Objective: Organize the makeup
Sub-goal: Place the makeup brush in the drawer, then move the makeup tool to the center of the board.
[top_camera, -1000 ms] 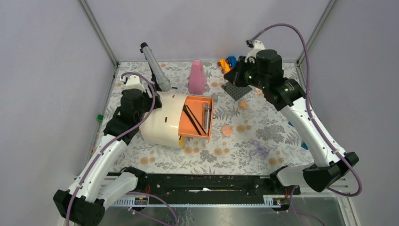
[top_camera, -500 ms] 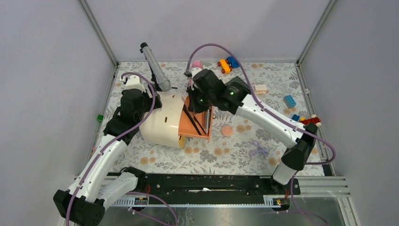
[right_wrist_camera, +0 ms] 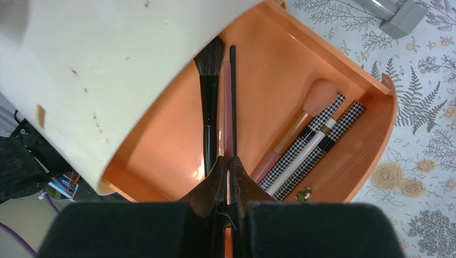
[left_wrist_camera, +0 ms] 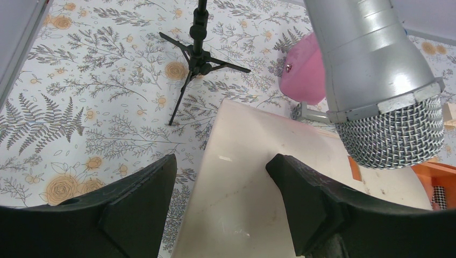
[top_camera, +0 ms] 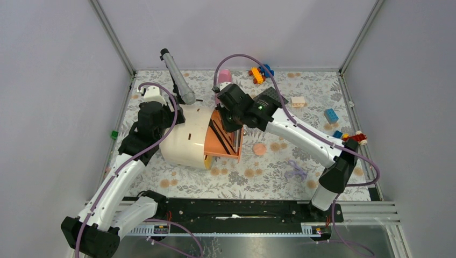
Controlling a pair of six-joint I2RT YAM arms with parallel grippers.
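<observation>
Two arms work at one cream case, set left of the tabletop's centre. At left, your left gripper straddles the case's rear edge with its jaws part-way apart. You cannot tell whether they press on it, but bracing the shell is the likely purpose. A microphone stands just behind, toward the far edge. From the case's right side projects the orange tray, drawn out so that long items can lie flat: a black brush, a peach-headed brush and chequered handles. Your right gripper, clenched, appears to pinch a thin pink stick whose far end lies in the tray, aligned with the brushes. Right of the tray, near the tabletop's centre, the round peach puff lies loose, not yet stowed. Toy bricks lie toward the right edge.
</observation>
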